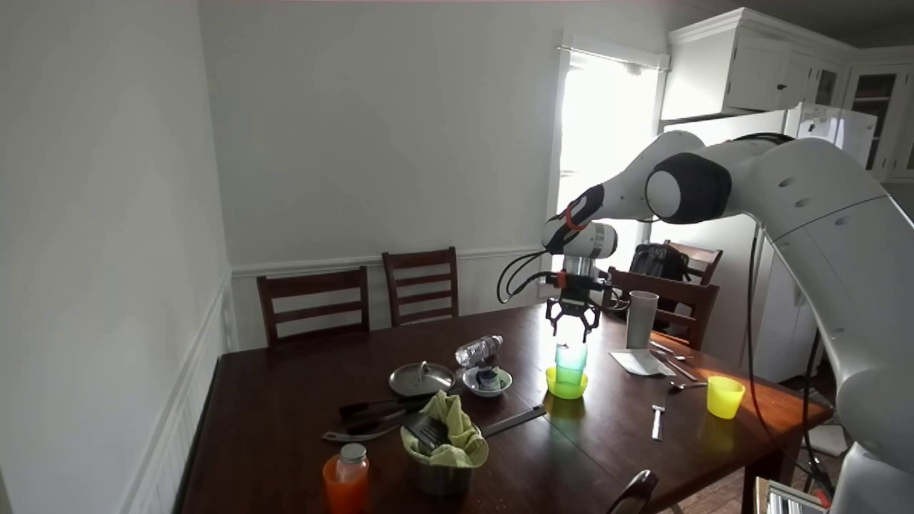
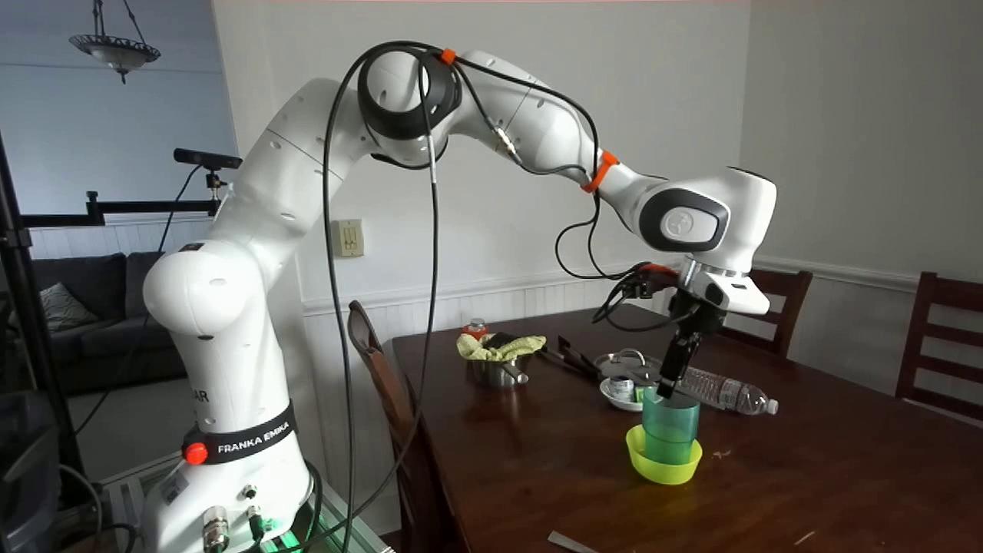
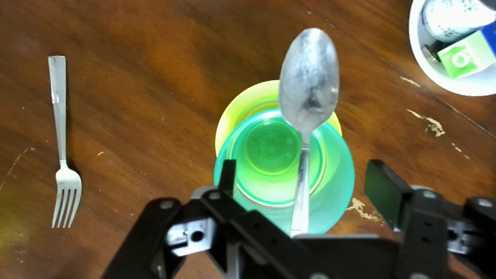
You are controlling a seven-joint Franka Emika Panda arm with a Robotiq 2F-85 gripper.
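Observation:
My gripper (image 3: 305, 178) is open, pointing down just above a teal cup (image 2: 670, 422) that stands inside a yellow-green bowl (image 2: 664, 470). Between the spread fingers, touching neither pad, a metal spoon (image 3: 309, 77) lies over the cup's mouth in the wrist view. The spoon's bowl end juts past the rim, and its handle end reaches the gripper's dark body; whether it rests on the rim I cannot tell. In an exterior view, the gripper (image 1: 571, 335) hangs directly over the cup (image 1: 571, 364). The spoon is hard to make out in both exterior views.
A fork (image 3: 64, 147) lies to one side, near a yellow cup (image 1: 725, 397). Close by are a white bowl (image 1: 471, 385) with small items, a plastic bottle (image 2: 726, 390) and a pot lid (image 1: 421, 379). A cloth-filled pot (image 1: 439, 480), an orange cup (image 1: 345, 489) and a tall tumbler (image 1: 641, 321) also stand here.

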